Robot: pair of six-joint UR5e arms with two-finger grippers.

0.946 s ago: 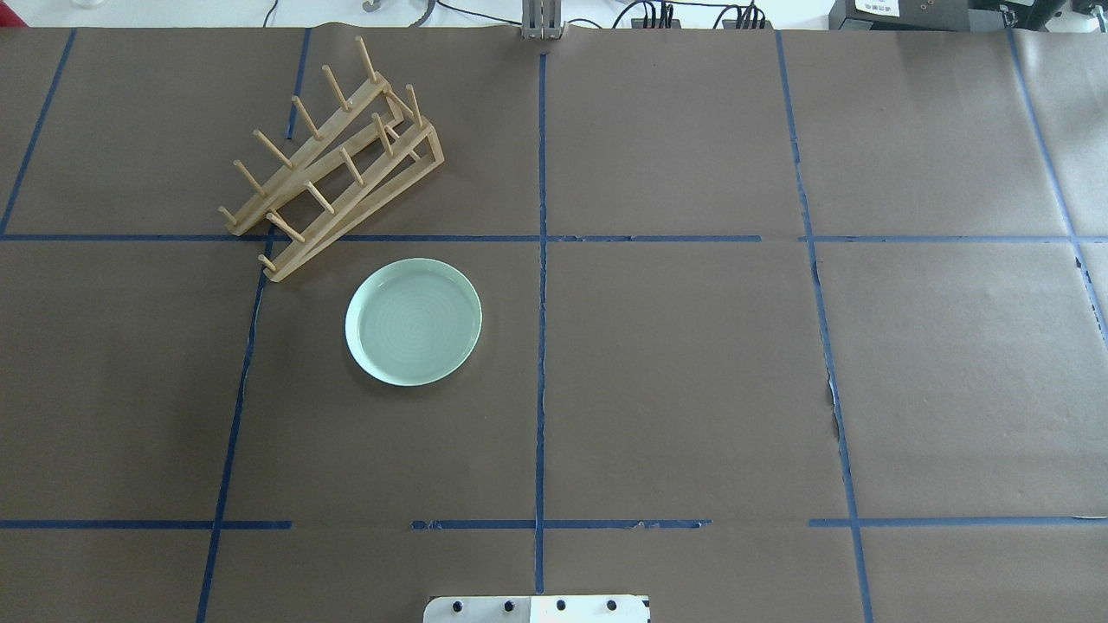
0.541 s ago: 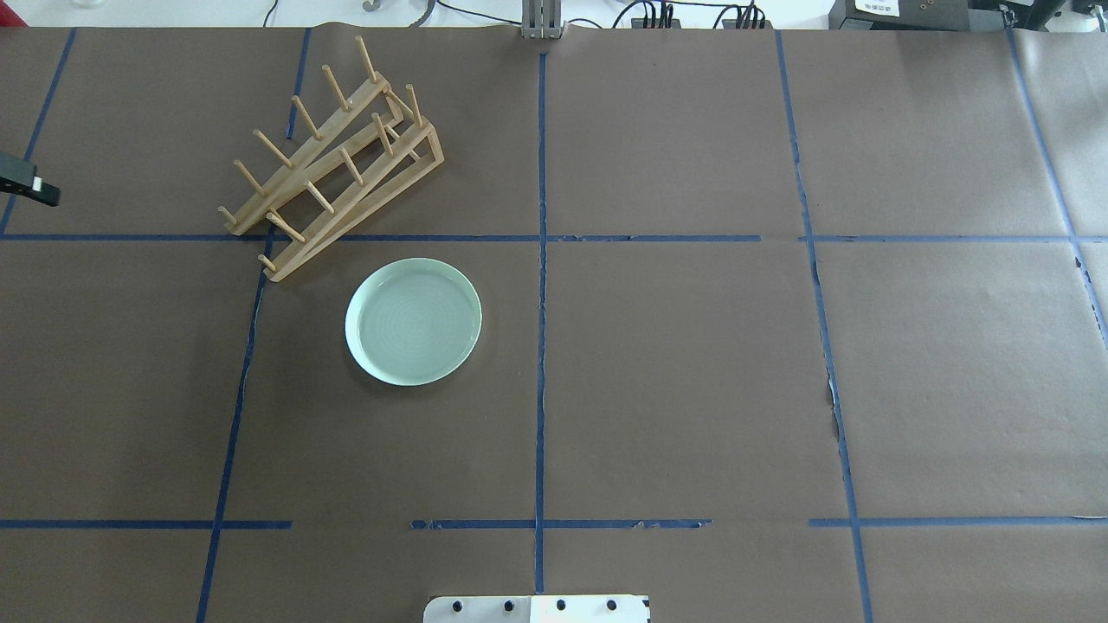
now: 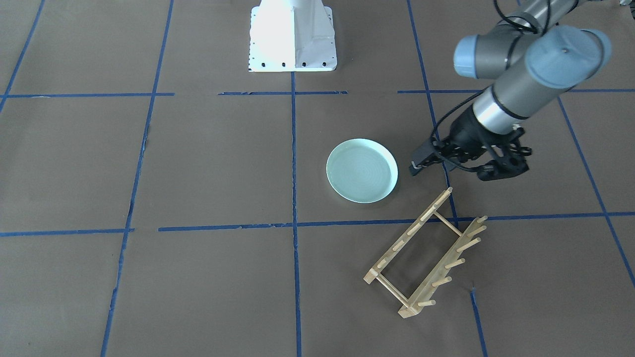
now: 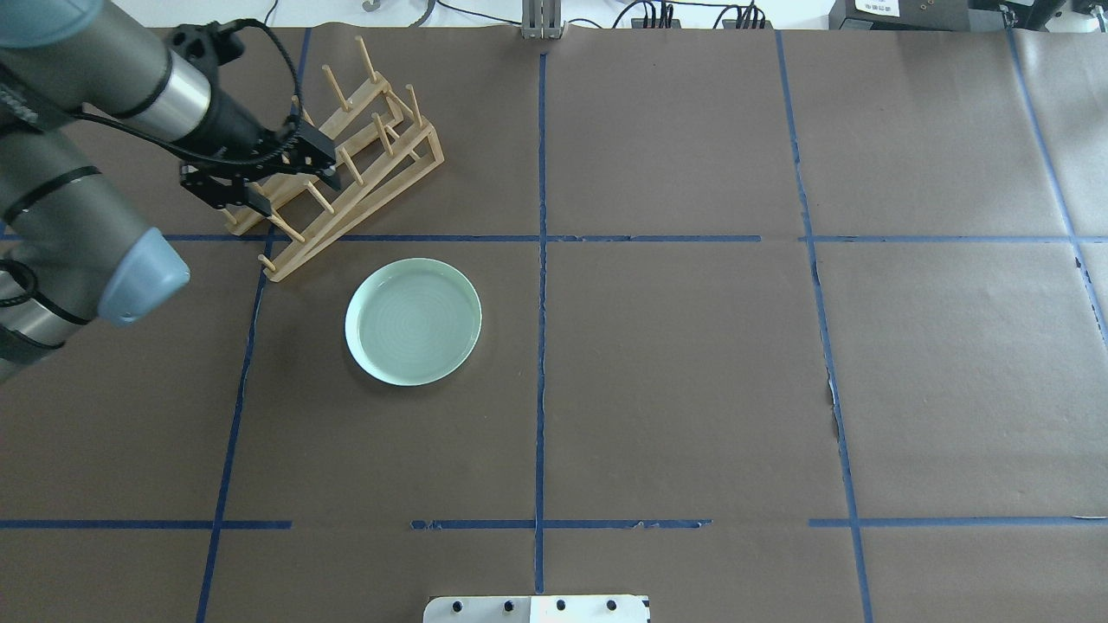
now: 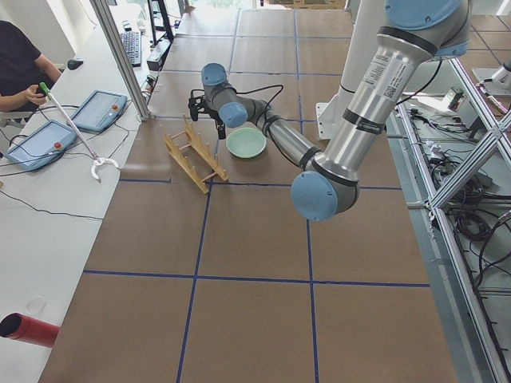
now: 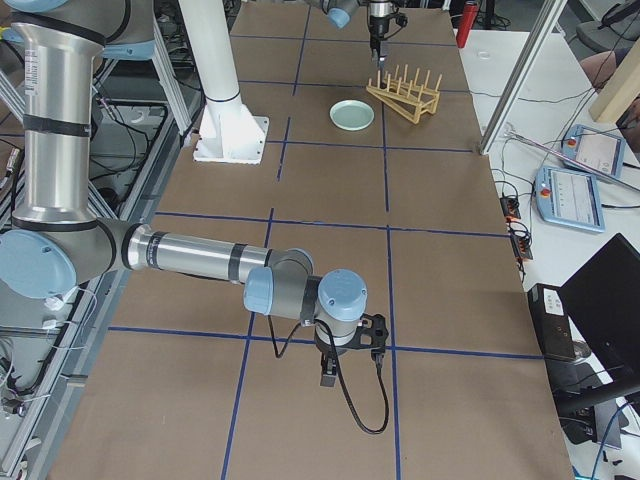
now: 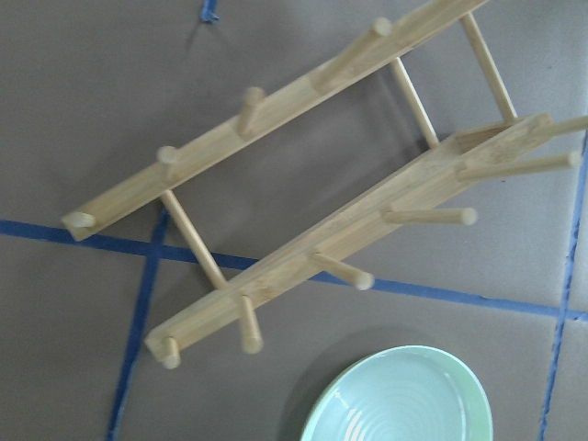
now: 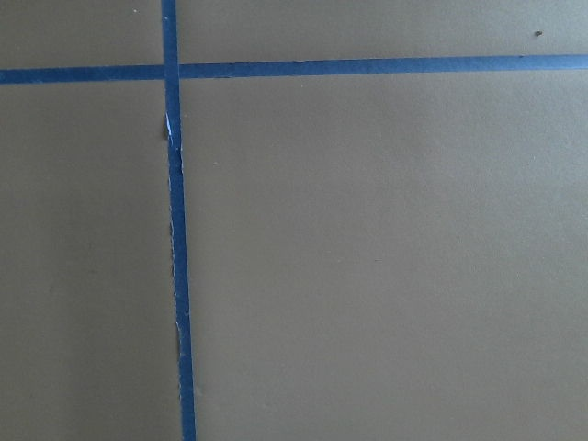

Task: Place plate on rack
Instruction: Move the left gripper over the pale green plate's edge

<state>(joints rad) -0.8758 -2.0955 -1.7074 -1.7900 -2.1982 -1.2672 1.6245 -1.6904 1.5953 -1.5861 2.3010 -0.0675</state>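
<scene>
The pale mint-green plate lies flat on the brown table, also in the front view and at the bottom edge of the left wrist view. The wooden rack stands just beyond it at an angle, pegs up and empty. My left gripper hovers above the rack's end near the plate, pointing down, jaws apart and empty. My right gripper hangs low over bare table far off to the right; I cannot tell whether it is open.
The table is covered in brown paper with a blue tape grid. The robot's white base plate sits at the near edge. Tablets and an operator are on a side bench beyond the table's far edge.
My left arm has swung in from the left edge to above the rack. The plate and rack have not moved.
</scene>
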